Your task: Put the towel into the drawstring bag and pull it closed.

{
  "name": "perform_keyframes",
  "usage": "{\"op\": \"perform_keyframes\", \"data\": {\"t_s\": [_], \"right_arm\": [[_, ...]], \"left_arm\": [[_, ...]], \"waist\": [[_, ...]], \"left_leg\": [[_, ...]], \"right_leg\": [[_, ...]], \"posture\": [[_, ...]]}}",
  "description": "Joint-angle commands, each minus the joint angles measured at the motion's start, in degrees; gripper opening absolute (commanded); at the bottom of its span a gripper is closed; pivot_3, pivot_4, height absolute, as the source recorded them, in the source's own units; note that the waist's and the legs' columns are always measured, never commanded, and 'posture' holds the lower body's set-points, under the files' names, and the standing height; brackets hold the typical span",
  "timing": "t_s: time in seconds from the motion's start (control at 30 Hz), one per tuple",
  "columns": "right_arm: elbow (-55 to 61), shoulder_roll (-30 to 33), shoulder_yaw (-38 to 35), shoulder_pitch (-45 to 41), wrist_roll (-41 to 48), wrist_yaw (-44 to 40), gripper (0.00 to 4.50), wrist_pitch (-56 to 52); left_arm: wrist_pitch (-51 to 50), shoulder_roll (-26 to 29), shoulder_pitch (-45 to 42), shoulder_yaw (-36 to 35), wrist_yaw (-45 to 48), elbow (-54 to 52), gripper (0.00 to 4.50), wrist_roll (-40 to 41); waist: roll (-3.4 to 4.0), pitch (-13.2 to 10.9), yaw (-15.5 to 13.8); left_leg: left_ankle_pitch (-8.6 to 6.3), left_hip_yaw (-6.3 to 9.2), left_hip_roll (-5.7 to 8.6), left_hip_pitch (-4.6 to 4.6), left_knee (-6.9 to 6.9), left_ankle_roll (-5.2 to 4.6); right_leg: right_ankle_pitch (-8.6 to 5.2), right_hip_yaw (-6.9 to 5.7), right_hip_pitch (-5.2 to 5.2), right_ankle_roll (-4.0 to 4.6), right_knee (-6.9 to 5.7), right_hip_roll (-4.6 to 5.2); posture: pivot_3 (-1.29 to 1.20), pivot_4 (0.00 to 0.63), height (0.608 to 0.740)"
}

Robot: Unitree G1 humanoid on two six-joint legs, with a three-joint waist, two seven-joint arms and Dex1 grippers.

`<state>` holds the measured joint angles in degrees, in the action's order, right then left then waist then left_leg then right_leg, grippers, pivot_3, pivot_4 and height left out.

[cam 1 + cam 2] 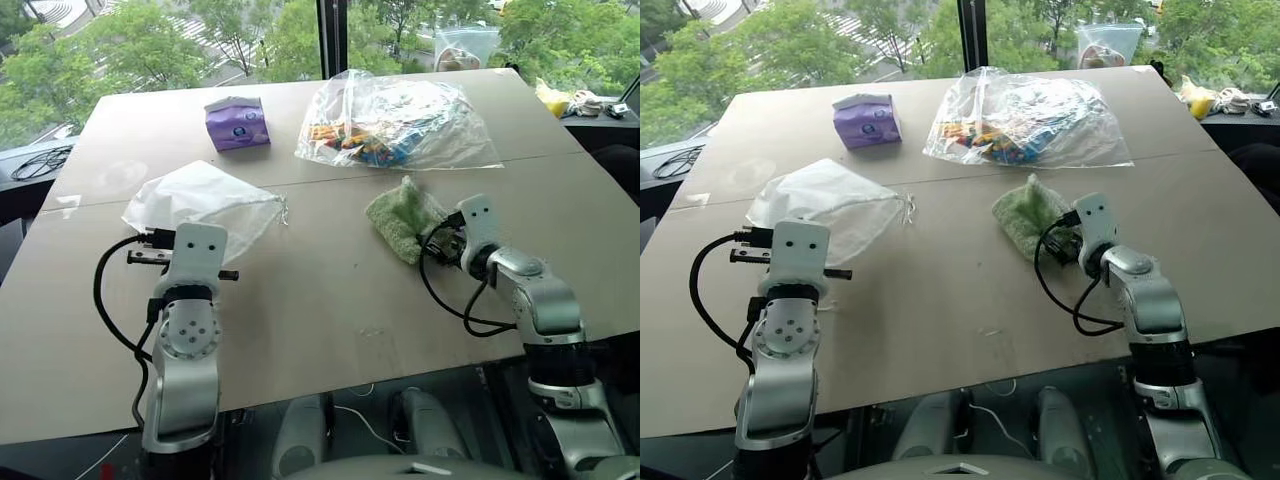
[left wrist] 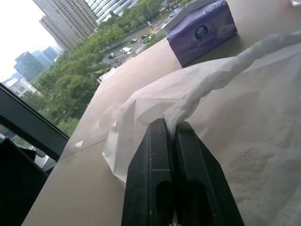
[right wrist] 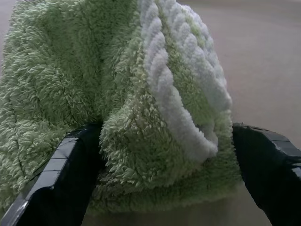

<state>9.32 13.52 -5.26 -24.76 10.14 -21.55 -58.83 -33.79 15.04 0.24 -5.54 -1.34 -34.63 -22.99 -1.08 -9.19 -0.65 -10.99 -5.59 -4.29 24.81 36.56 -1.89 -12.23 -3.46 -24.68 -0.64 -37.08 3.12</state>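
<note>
The left end effector [image 2: 170,136] has its two black fingers pressed together, pinching a fold of the drawstring bag [image 1: 205,200], which lies on the table's [image 1: 320,320] left side with its cord [image 1: 283,210] trailing off its right corner. The right end effector [image 3: 164,155] stands spread wide, one finger on each side of a raised fold of the towel [image 1: 403,217], not yet closed on it. The towel sits on the table right of centre. Farther back lie a purple tissue pack [image 1: 237,123] and a clear bag of colourful items [image 1: 395,122].
</note>
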Motion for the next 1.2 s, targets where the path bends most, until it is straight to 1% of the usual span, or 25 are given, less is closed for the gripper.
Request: {"op": "perform_keyframes", "data": {"t_s": [0.03, 0.1, 0.13, 0.17, 0.23, 0.3, 0.4, 0.43, 0.57, 0.67, 0.77, 0.83, 0.93, 1.0, 1.07, 1.13, 1.2], "right_arm": [[-2.5, -3.0, -2.4, 0.4, 3.4, 1.5, 4.50, -6.5], [-4.5, -5.6, -4.1, -0.3, 5.5, 1.3, 3.96, -4.5], [-5.2, -6.7, -5.0, -0.8, 6.4, 1.1, 3.42, -3.6], [-6.1, -8.1, -6.4, -1.7, 7.6, 1.1, 3.17, -3.1], [-8.7, -10.2, -8.9, -3.7, 9.8, 1.1, 2.44, -1.9], [-11.3, -11.3, -10.3, -5.3, 10.7, 1.5, 1.48, -0.5], [-15.3, -11.7, -9.3, -6.8, 10.6, 1.6, 0.13, 3.2], [-15.9, -11.8, -8.8, -6.9, 10.7, 1.3, 0.06, 4.0], [-17.4, -12.9, -7.7, -7.2, 12.1, 0.3, 0.06, 7.2], [-17.1, -14.7, -8.8, -8.0, 15.2, -1.4, 0.06, 9.5], [-13.4, -15.4, -10.5, -8.2, 21.8, -5.2, 0.06, 7.7], [-10.4, -14.8, -11.0, -7.6, 26.5, -7.5, 0.06, 5.0], [-3.9, -12.9, -10.3, -4.8, 34.3, -11.6, 0.06, -0.6], [-1.7, -12.3, -10.3, -3.7, 38.1, -11.9, 0.06, -2.7], [0.2, -12.2, -11.0, -2.5, 42.4, -11.8, 0.06, -4.6], [1.7, -12.1, -11.3, -1.7, 45.9, -11.5, 0.06, -5.8], [2.9, -12.8, -11.7, -1.2, 48.3, -10.3, 0.06, -5.2]], "left_arm": [[1.3, -0.1, -0.9, -0.1, 0.5, -0.1, 0.04, 0.2], [1.6, -0.6, -1.2, -0.1, 1.2, 0.3, 0.00, 1.3], [1.8, -0.7, -1.3, 0.0, 1.3, 0.3, 0.00, 1.5], [1.9, -0.9, -1.4, 0.0, 1.5, 0.3, 0.00, 1.7], [2.1, -1.0, -1.4, 0.1, 1.9, 0.3, 0.00, 1.9], [2.3, -1.1, -1.4, 0.2, 2.1, 0.4, 0.00, 2.0], [2.5, -1.2, -0.9, 0.2, 2.4, 0.3, 0.00, 2.3], [2.6, -1.2, -0.7, 0.2, 2.5, 0.2, 0.00, 2.4], [2.5, -1.5, -0.1, 0.0, 3.0, 0.2, 0.00, 3.1], [2.2, -2.4, -0.2, -0.3, 4.1, 0.4, 0.00, 5.3], [1.9, -3.5, -1.6, -1.3, 5.7, 0.5, 0.00, 8.9], [1.0, -4.2, -3.1, -2.5, 7.1, 0.6, 0.00, 12.0], [0.9, -0.6, -5.6, -2.5, 14.3, 0.7, 0.00, 17.1], [0.0, 1.7, -6.1, -3.0, 16.9, 0.7, 0.00, 19.2], [-2.9, 2.5, -7.3, -5.5, 18.1, 0.6, 0.00, 22.2], [-7.8, 1.3, -9.6, -8.9, 17.3, 0.6, 0.00, 25.6], [-15.7, -2.1, -14.1, -14.3, 15.1, 0.6, 0.00, 30.6]], "waist": [[-0.09, 0.1, 0.0], [-0.37, 0.4, 0.1], [-0.40, 0.4, 0.2], [-0.44, 0.4, 0.4], [-0.45, 0.4, 1.6], [-0.45, 0.4, 2.1], [-0.43, 0.4, 3.0], [-0.43, 0.4, 3.0], [-0.43, 0.4, 3.1], [-0.43, 0.4, 3.1], [-0.37, 0.4, 3.1], [-0.36, 0.3, 2.8], [-0.34, 0.3, 2.0], [-0.33, 0.3, 1.6], [-0.33, 0.3, 1.6], [-0.34, 0.3, 1.6], [-0.33, 0.2, 1.5]], "left_leg": [[0.00, 0.02, 0.00, -0.01, 0.00, 0.00], [0.00, 0.05, 0.00, -0.02, -0.01, 0.00], [0.00, 0.07, -0.01, -0.02, -0.01, 0.00], [0.00, 0.06, -0.02, -0.02, -0.01, 0.01], [0.00, 0.06, -0.04, -0.03, -0.01, 0.00], [0.00, 0.03, -0.05, -0.06, -0.01, 0.00], [0.00, 0.10, -0.06, -0.11, -0.01, 0.00], [0.00, 0.10, -0.05, -0.11, -0.01, 0.00], [0.00, 0.10, -0.05, -0.13, -0.01, 0.00], [-0.01, 0.09, -0.07, -0.12, -0.01, 0.01], [-0.07, 0.09, -0.13, -0.08, -0.01, 0.12], [-0.04, 0.10, -0.12, 0.00, -0.01, 0.07], [0.01, 0.12, -0.02, 0.13, -0.01, -0.01], [0.01, 0.09, 0.00, 0.15, -0.02, -0.01], [0.00, 0.05, -0.01, 0.16, -0.04, -0.01], [0.00, 0.05, -0.02, 0.17, -0.05, -0.01], [0.00, 0.09, -0.01, 0.17, -0.04, -0.01]], "right_leg": [[-0.05, -0.01, 0.01, -0.08, 0.00, -0.01], [-0.11, -0.05, 0.01, -0.16, -0.01, -0.01], [-0.11, -0.07, 0.02, -0.16, -0.01, -0.02], [-0.11, -0.06, 0.02, -0.16, 0.00, -0.03], [-0.11, -0.06, 0.02, -0.17, 0.00, -0.03], [-0.07, 0.02, -0.01, -0.14, -0.01, -0.07], [-0.05, 0.02, -0.05, -0.09, -0.16, -0.12], [-0.05, 0.03, -0.07, -0.09, -0.20, -0.12], [-0.05, 0.06, -0.11, -0.08, -0.32, -0.12], [-0.05, 0.08, -0.13, -0.08, -0.32, -0.11], [-0.05, 0.10, -0.21, -0.08, -0.35, -0.12], [-0.05, 0.10, -0.29, -0.10, -0.44, -0.12], [-0.02, 0.08, -0.36, -0.15, -0.44, -0.09], [-0.02, 0.11, -0.36, -0.13, -0.35, -0.08], [-0.03, 0.14, -0.36, -0.12, -0.28, -0.05], [-0.04, 0.14, -0.36, -0.13, -0.26, -0.05], [-0.06, 0.11, -0.37, -0.12, -0.26, -0.07]], "posture": [[0.00, 0.150, 0.740], [0.00, 0.150, 0.740], [0.00, 0.150, 0.740], [0.00, 0.150, 0.740], [0.00, 0.150, 0.740], [0.00, 0.150, 0.740], [0.00, 0.150, 0.740], [0.00, 0.150, 0.740], [0.00, 0.150, 0.740], [0.00, 0.150, 0.740], [0.00, 0.150, 0.740], [0.00, 0.150, 0.740], [0.00, 0.150, 0.740], [0.00, 0.150, 0.740], [0.00, 0.150, 0.740], [0.00, 0.150, 0.740], [0.00, 0.150, 0.740]]}}
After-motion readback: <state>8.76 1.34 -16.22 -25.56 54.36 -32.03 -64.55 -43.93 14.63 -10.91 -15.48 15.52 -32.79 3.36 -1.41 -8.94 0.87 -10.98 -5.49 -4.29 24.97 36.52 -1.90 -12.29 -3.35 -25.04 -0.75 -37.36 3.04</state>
